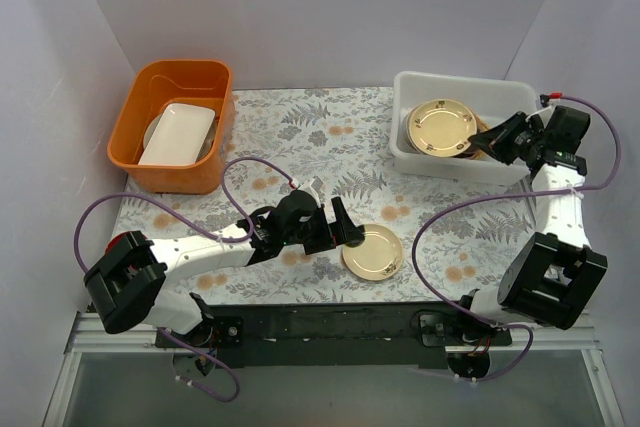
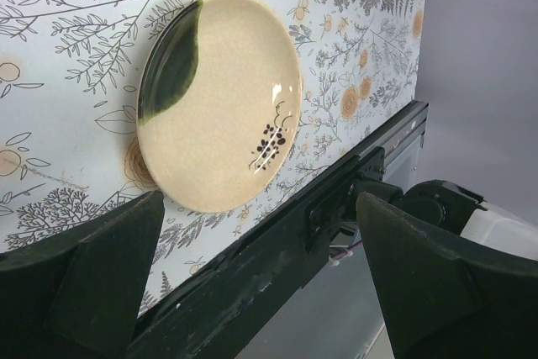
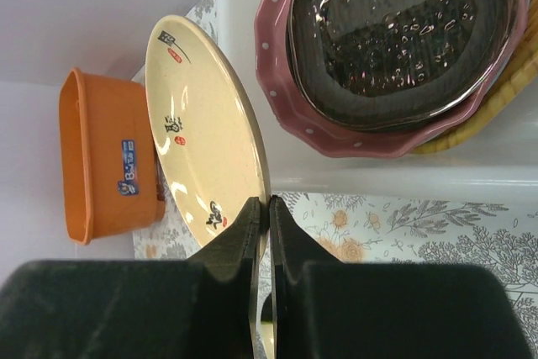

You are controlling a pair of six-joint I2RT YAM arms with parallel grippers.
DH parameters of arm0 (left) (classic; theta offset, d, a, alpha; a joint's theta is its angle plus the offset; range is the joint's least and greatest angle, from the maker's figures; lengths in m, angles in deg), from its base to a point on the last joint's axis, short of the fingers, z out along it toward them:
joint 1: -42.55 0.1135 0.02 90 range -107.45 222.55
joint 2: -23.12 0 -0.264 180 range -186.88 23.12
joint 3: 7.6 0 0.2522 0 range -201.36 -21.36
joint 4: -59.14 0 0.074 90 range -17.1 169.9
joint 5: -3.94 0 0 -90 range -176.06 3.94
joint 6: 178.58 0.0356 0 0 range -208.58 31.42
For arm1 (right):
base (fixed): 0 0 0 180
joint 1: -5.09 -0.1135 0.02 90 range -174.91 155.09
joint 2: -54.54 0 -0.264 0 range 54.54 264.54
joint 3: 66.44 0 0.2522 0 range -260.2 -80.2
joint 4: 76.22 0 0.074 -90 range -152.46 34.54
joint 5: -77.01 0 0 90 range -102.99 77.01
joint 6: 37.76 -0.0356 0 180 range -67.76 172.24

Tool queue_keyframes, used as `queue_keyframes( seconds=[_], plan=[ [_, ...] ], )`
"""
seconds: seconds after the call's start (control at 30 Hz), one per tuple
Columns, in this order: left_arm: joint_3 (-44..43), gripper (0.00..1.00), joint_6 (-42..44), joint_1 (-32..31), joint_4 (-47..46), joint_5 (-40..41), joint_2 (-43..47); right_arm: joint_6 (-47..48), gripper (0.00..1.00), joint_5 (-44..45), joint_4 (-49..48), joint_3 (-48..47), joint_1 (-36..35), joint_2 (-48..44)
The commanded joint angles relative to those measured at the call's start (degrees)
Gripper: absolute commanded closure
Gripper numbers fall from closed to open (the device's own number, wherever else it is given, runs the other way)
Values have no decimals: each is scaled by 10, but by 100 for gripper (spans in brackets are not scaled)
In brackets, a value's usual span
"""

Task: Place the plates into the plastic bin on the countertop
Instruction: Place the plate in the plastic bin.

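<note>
looking first at the plates, we find the marked cream plate [image 1: 443,127] clamped by its rim in the right gripper [image 1: 487,144], whose two fingers are pinched tight on the plate's edge in the right wrist view. this plate carries small red and black marks and is held up nearly flat, face up, over the left part of the plastic bin [image 1: 450,79]; we cannot tell whether it touches anything inside. below it in the bin lies the pink dotted plate [image 3: 277,81] with the glossy black plate [image 3: 395,31] nested on top of it, and the rim of a yellow plate [image 3: 496,107] peeks out from beneath them. the bin sits at the far right of the countertop [image 1: 320,137]. a second one, the sprig plate [image 1: 373,252], lies flat on the countertop near its front edge, cream with a dark patch on one side and a small dark sprig. the left gripper [image 1: 345,232] hovers just beside it on the left with its jaws spread wide and nothing between them, apart from the plate. at the far left corner stands the orange tub [image 1: 150,87], with the white dish [image 1: 178,134] resting inside it.
</note>
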State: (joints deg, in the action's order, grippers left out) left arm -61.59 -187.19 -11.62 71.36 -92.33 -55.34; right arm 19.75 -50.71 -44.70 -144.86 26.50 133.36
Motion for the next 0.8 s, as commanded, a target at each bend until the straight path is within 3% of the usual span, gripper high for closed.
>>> queue_keyframes(
  seconds=[0.0,0.77],
  plan=[
    [-3,2,6,1,0,2,19,-30,99,-12,-57,9,17,-10],
    [5,2,-6,1,-29,-13,7,-80,99,-12,-126,52,85,4]
  ],
)
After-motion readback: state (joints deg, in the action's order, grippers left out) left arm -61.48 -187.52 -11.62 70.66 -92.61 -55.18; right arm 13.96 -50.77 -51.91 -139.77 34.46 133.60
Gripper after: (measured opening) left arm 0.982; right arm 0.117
